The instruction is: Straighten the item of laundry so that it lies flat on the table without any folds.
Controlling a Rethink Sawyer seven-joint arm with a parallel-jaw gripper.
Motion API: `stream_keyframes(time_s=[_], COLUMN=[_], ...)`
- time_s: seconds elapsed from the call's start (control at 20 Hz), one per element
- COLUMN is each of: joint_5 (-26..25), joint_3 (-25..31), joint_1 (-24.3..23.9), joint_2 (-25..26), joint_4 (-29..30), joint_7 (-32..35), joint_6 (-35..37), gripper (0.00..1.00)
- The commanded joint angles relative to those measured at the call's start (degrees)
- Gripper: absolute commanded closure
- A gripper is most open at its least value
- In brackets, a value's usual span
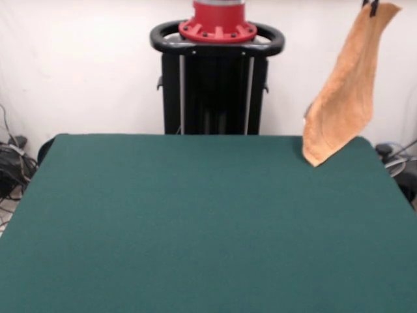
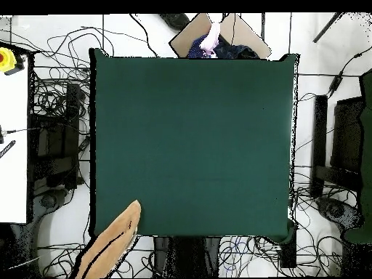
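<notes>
The light-orange towel [image 1: 345, 91] hangs in the air in a long folded drape from its top corner. Its lowest corner dangles just over the far right corner of the dark green table [image 1: 195, 222] in the front view. Only the dark tips of my gripper [image 1: 371, 5] show at the top edge, pinching the towel's top corner. In the overhead view the towel [image 2: 110, 243] shows as a slanted strip at the table's [image 2: 192, 138] bottom left corner, reaching out past the edge. The gripper itself is hidden there.
The robot's black pedestal with its red base [image 1: 217, 72] stands behind the table's far edge. Cables lie on the floor around the table [image 2: 58, 109]. An open cardboard box with pink and dark cloth items shows at the top edge of the overhead view. A white surface [image 2: 14, 145] stands at the left.
</notes>
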Motion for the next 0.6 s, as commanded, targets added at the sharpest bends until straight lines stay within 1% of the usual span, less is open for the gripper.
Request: stream_keyframes(time_s=[0.05, 0.35, 0.5, 0.6], joint_5=[1.4, 2.0, 0.8, -0.4], joint_3=[-6.9, -7.9, -9.5, -10.7], joint_1=[3.3, 7.2, 9.9, 12.4], joint_2=[-11.5, -14.1, -15.1, -15.9], joint_4=[12.1, 13.2, 13.0, 12.3], joint_7=[21.4, 24.8, 27.5, 30.4], joint_6=[8.6, 8.7, 9.0, 9.9], gripper=[1.0, 1.0, 1.0, 1.0])
